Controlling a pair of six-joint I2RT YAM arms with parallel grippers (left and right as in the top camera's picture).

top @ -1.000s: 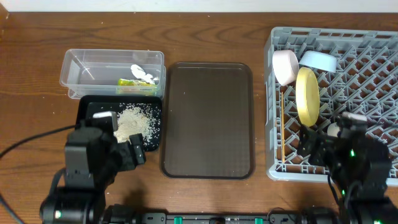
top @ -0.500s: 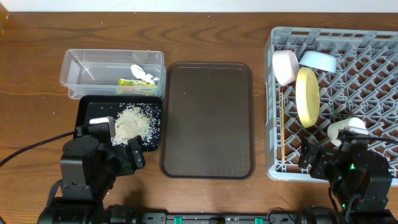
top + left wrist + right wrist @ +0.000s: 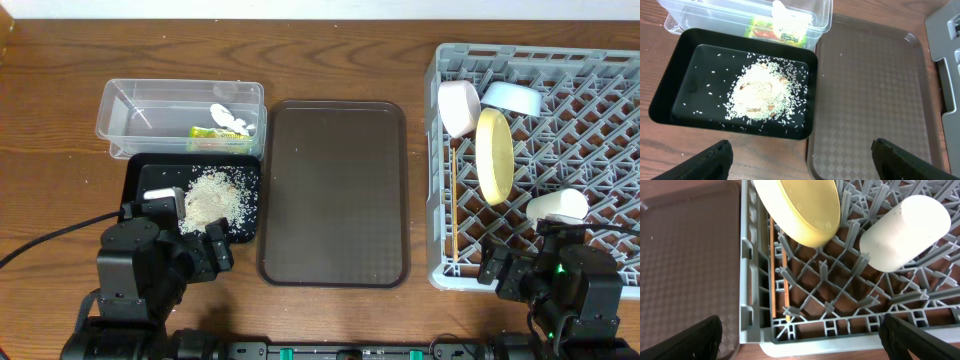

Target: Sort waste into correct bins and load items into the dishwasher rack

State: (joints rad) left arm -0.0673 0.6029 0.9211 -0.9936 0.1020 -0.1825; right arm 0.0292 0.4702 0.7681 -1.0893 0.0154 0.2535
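Overhead view, for the count: one dishwasher rack (image 3: 436,200) at the right of the table (image 3: 60,80), holding one yellow plate (image 3: 494,155) on edge, two bowls, namely pink bowl (image 3: 459,107) and blue bowl (image 3: 512,98) side by side near the back left corner, one pale cup (image 3: 557,206) lying tilted on the pegs just right of the plate, and two chopsticks (image 3: 454,215) laid along the left wall; two bins at the left, clear tub (image 3: 125,120) behind and black tray (image 3: 135,185) touching it in front; in the tub, one green-yellow wrapper (image 3: 212,132) and one white tissue (image 3: 228,117); in the black tray, one heap of rice (image 3: 212,195) with stray grains around, too many to count; one brown serving tray (image 3: 335,190) between bins and rack.

Dark lettering on the wrapper in the left wrist view, too blurred to read.

Left arm (image 3: 135,265) hiding the near left corner of the black tray; right arm (image 3: 570,290) hiding part of the rack's near rim.

Left gripper (image 3: 802,160) spread wide near the front edges of black tray and serving tray, grasping nothing; right gripper (image 3: 802,340) likewise spread wide above the rack's near left corner, grasping nothing, apart from cup and plate.
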